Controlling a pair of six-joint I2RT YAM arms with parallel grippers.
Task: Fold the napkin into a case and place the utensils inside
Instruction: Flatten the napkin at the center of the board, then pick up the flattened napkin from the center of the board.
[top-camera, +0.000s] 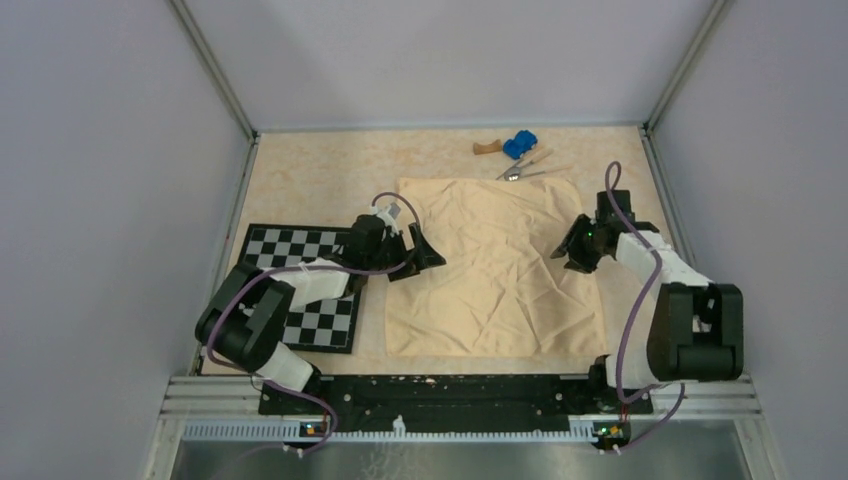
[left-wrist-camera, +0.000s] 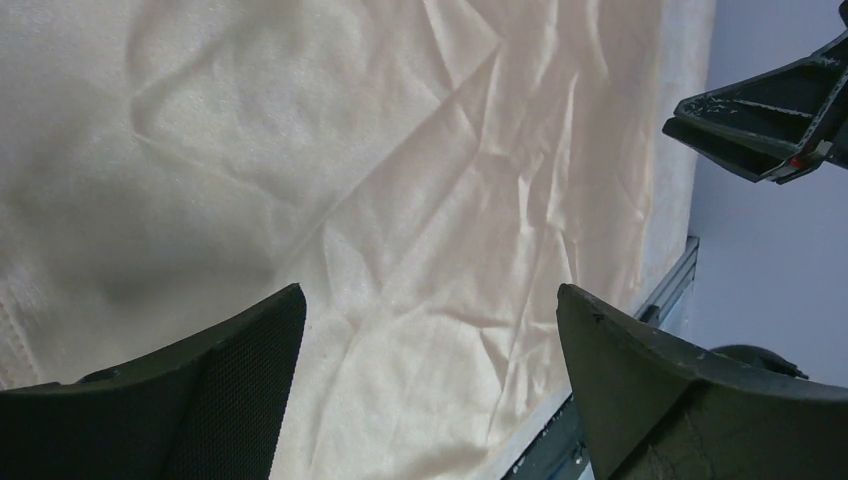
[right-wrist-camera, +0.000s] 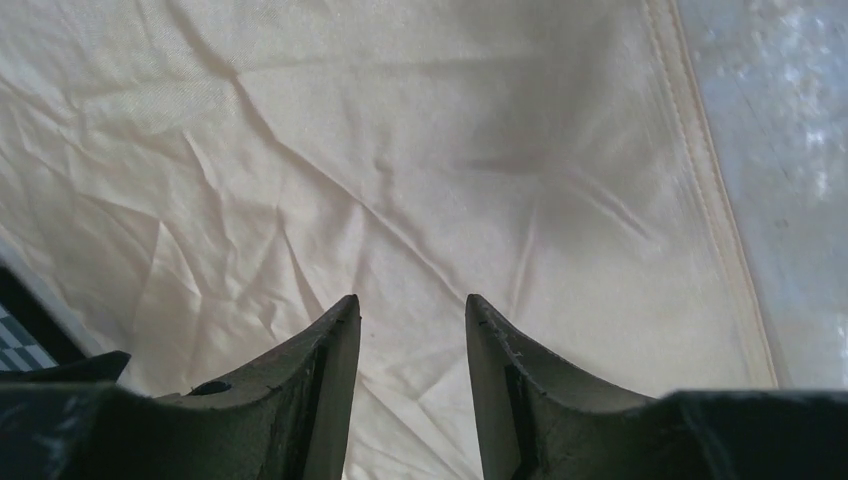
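- Hovering over the left side of the napkin (top-camera: 495, 270), the left claw (left-wrist-camera: 430, 300) has its fingers spread wide, with nothing between them but creased cloth below.
- Over to the right claw (right-wrist-camera: 411, 305): the fingers are apart too, with a narrower gap and nothing pinched. It points down at the cloth, close to the hemmed right edge.
- Whether either claw touches the fabric, I cannot tell.
- The napkin itself lies spread open in the middle of the surface (top-camera: 320, 170), a single wrinkled peach-orange sheet with no fold in it yet.
- The checkerboard mat (top-camera: 280, 245) sits just beside the napkin's left edge, partly under the left arm.
- At the far side, the utensils (top-camera: 525, 168) lie bare on the surface at the napkin's far right corner, outside the cloth.
- Just beyond them are a blue toy car (top-camera: 519, 144) and a brown wooden block (top-camera: 487, 149), side by side.
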